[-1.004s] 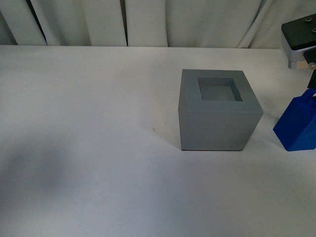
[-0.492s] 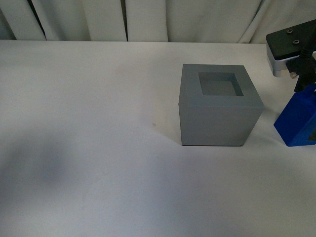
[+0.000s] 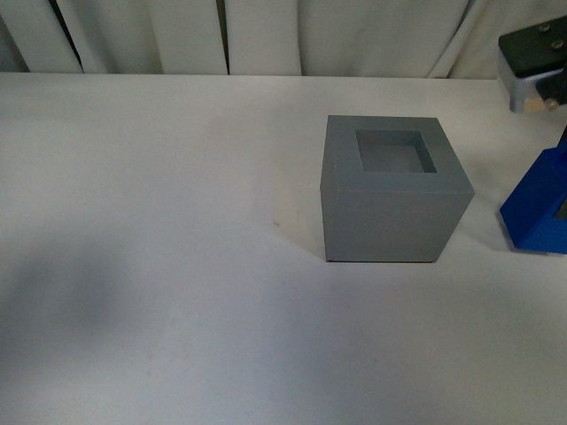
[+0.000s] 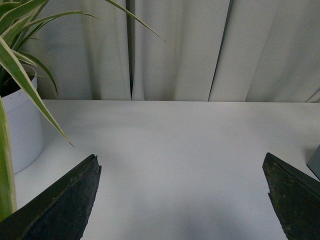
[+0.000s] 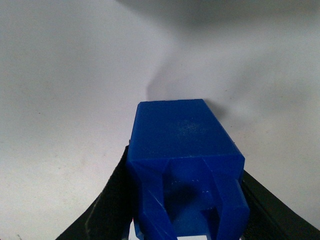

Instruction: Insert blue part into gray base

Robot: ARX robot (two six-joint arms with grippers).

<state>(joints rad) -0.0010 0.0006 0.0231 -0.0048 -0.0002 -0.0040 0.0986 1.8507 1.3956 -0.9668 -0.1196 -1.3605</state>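
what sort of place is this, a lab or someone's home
Probably a robot test bench indoors: a white table, pale curtains hung as a backdrop, and a gray base and a blue part set out. A potted plant stands nearby.

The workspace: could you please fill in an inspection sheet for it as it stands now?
Surface: white table, matte.
Job's things: gray base upright, recess empty; blue part to its right, apart from it.
Clutter: nothing seen.
Grippers: right gripper jaws closed on the blue part; left gripper open, empty.
Cables: nothing seen.
Surroundings: pale curtain behind the table; potted plant in the left wrist view.
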